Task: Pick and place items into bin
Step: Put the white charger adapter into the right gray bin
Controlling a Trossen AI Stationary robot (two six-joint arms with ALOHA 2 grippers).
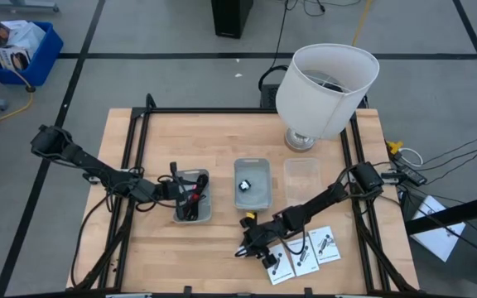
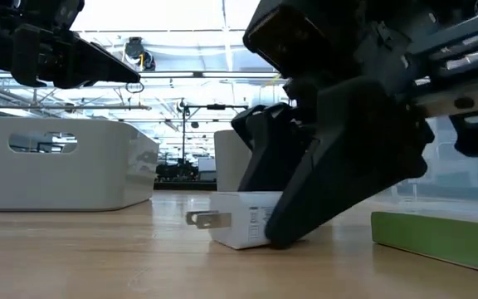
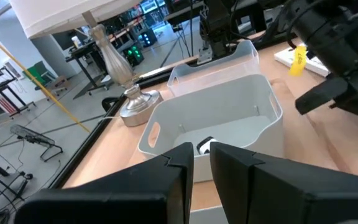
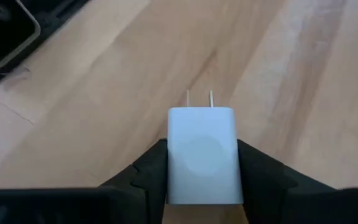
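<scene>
My right gripper (image 1: 245,247) is low over the near middle of the table, shut on the tiny white block (image 4: 202,155), a plug block whose two prongs point away from the fingers. My left gripper (image 1: 175,184) hovers at the left bin (image 1: 193,196), fingers drawn together with only a slit between them (image 3: 201,171), and holds nothing. The dark red cable and the black-and-red cable (image 1: 190,200) lie in that bin. The tiny black block (image 1: 243,184) lies in the middle bin (image 1: 252,184). Three white cards (image 1: 305,252) lie flat on the table beside my right gripper. My right gripper pinches the white block's body by its two opposite side faces (image 4: 169,162), one finger on each. The fingers (image 2: 338,166) slant down at it from the table's right side. The block (image 2: 239,220) lies level, its underside on the table top, prongs sticking out free.
An empty clear bin (image 1: 302,178) stands right of the middle bin. The big white lampshade on its metal base (image 1: 325,87) stands at the table's far right. A black frame runs along the table's sides (image 1: 135,165). Bare wood lies between the bins and the near edge.
</scene>
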